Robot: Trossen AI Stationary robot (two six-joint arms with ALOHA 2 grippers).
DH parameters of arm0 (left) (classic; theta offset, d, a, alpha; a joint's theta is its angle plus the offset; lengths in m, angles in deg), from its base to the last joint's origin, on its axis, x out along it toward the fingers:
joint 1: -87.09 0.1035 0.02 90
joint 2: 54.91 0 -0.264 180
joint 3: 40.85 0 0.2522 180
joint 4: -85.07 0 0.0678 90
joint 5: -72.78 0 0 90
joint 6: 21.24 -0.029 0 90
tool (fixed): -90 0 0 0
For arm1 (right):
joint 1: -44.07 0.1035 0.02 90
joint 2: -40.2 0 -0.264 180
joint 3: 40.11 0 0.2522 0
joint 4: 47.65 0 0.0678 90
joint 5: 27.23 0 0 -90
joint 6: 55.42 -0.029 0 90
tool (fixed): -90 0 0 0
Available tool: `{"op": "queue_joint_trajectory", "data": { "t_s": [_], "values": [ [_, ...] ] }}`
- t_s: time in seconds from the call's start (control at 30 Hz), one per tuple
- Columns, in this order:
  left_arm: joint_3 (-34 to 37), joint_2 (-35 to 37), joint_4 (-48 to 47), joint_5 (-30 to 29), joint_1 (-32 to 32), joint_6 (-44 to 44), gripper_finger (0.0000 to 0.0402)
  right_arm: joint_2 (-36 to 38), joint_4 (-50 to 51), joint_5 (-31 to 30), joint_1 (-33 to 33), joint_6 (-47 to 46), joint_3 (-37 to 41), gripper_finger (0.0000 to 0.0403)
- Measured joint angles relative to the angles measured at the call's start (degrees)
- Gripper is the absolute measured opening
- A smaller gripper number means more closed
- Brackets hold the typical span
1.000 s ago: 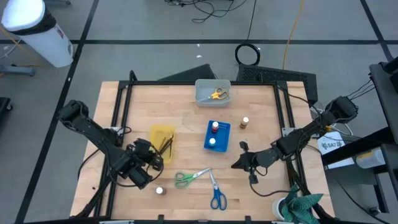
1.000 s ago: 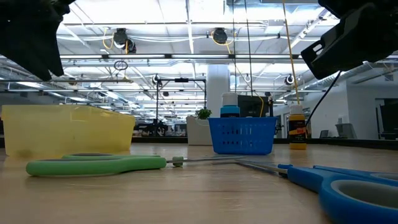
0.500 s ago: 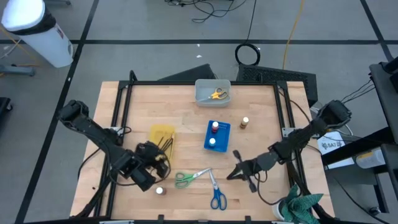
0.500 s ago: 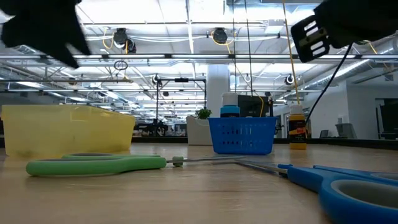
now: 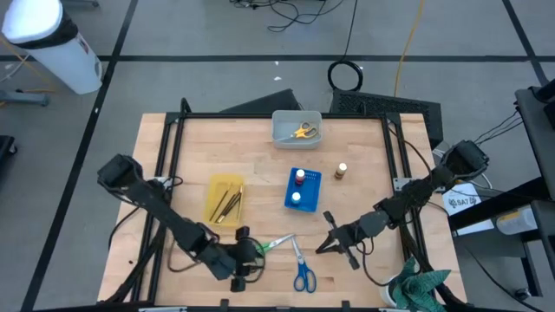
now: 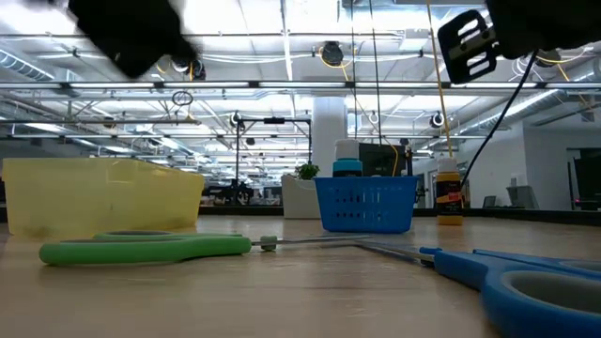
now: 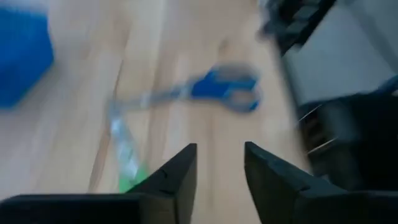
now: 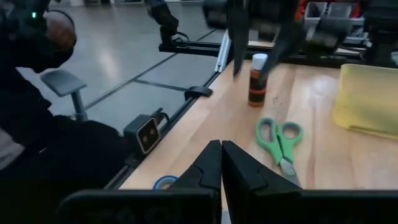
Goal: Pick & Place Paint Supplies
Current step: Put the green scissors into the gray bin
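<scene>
Green scissors and blue scissors lie flat on the table near its front edge. My left gripper hovers open over the green scissors' handles, pointing toward the blue scissors; nothing is between its fingers. My right gripper is shut and empty, to the right of the blue scissors. A white-topped bottle stands upright near the left arm, which hides it in the high view. Two white-topped bottles, one with a red body, stand in the blue tray. A white-topped brown bottle stands to its right.
A yellow tray with thin dark brushes lies left of centre. A grey bin at the far edge holds yellow scissors. A dark frame borders the table. A person is beyond the table's near edge.
My left gripper has swung from beside the yellow tray toward the table's right and near edge, sinking a little and rolling about its own line; it now hangs over the green scissors' handles. My right gripper has shifted slightly toward the near edge, rising a little.
</scene>
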Motion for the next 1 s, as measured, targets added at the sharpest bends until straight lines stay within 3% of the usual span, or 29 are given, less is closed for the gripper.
{"op": "queue_joint_trajectory", "data": {
  "t_s": [0.3, 0.5, 0.8, 0.9, 1.0],
  "values": [
    [0.04, -5.27, -11.21, 2.31, 2.89, 18.93, 0.0009, 0.0, -0.06, -5.96, -0.04, 2.64, 0.0, 0.0],
    [0.04, -9.57, -11.94, 8.65, 3.77, 21.4, 0.0011, 0.0, -0.04, -5.94, -0.12, 2.78, 0.0, 0.0],
    [-0.33, -13.06, -12.19, 11.8, 5.42, 23.36, 0.0012, 0.0, 1.63, -6.41, -0.12, 1.2, 0.0, 0.0003],
    [-0.28, -13.16, -12.15, 11.84, 5.46, 21.62, 0.0005, -0.8, 4.0, -7.82, -0.14, -0.43, 0.02, 0.0028],
    [-0.22, -13.21, -11.88, 11.84, 5.46, 19.97, 0.0011, -3.74, 3.03, -7.87, -0.17, -0.87, -0.07, 0.0079]
  ]
}}
